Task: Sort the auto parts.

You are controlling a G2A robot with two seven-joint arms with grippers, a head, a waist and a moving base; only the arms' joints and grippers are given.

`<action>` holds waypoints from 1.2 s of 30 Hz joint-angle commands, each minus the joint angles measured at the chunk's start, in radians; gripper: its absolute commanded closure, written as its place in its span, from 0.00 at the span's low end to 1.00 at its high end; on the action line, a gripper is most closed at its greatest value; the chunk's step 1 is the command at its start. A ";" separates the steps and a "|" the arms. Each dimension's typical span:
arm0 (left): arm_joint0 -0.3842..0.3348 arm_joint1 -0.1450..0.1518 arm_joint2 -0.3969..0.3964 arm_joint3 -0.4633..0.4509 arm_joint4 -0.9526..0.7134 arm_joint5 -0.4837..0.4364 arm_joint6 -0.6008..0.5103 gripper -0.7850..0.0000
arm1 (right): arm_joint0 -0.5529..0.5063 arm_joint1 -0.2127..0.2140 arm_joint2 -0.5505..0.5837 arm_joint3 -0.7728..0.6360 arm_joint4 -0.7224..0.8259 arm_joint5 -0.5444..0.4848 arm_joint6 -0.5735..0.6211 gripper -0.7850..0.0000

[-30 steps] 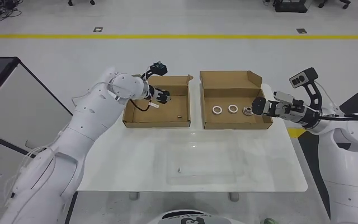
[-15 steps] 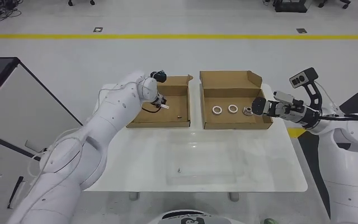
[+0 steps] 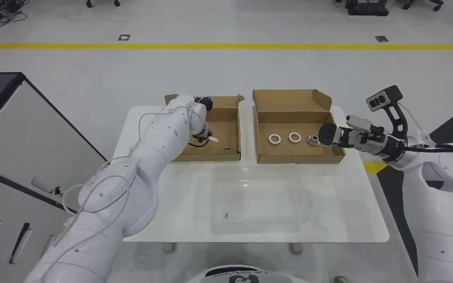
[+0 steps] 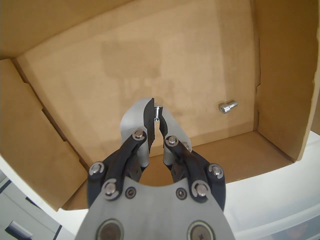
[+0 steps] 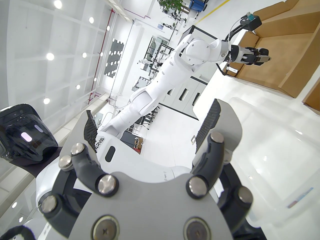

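**Left box point(image 3: 228, 106), my left claw point(image 4: 157, 108), one small bolt point(image 4: 157, 114) arriving.**

On the table point(image 3: 177, 198), mid-frame in the top view, the left box sits beside the right box point(image 3: 290, 99), which holds two rings point(image 3: 275, 138) and a flanged metal hub. In the last second my left claw has drifted toward the left box's lower edge, pinched tight on the small bolt, near the loose bolt point(image 4: 227, 106). I judge letting go comes next. My right claw point(image 5: 152, 111) hangs spread and empty by the right box.

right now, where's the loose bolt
Left wrist view: loose bolt lies on the cardboard box floor near a corner, apart from the left hand gripping another bolt.
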 commanded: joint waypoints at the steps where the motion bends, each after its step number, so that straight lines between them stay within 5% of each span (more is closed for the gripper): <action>1: -0.004 -0.015 0.004 0.025 0.008 0.000 0.001 1.00 | 0.000 0.000 0.000 0.000 0.000 0.000 0.000 0.00; 5: -0.008 -0.037 0.005 0.061 0.014 -0.005 -0.001 1.00 | 0.000 0.000 0.000 0.000 0.000 0.000 0.000 0.00; 10: -0.014 -0.054 -0.003 0.098 0.008 -0.028 -0.010 0.30 | 0.000 0.000 0.000 0.000 0.000 0.000 0.000 0.00; 11: -0.015 -0.055 -0.006 0.101 0.003 -0.032 -0.011 0.07 | 0.000 0.000 0.000 0.000 0.000 0.000 0.000 0.00; 12: -0.018 -0.057 -0.009 0.108 0.000 -0.039 -0.012 0.01 | 0.000 0.000 0.000 0.000 0.000 0.000 0.000 0.00; 20: -0.040 -0.060 -0.039 0.146 -0.032 -0.073 -0.013 0.00 | 0.000 0.000 0.000 0.000 0.000 0.000 0.000 0.00; 36: -0.109 -0.012 -0.076 0.118 -0.018 -0.285 0.040 0.00 | 0.000 0.000 0.000 0.000 0.000 0.000 0.000 0.00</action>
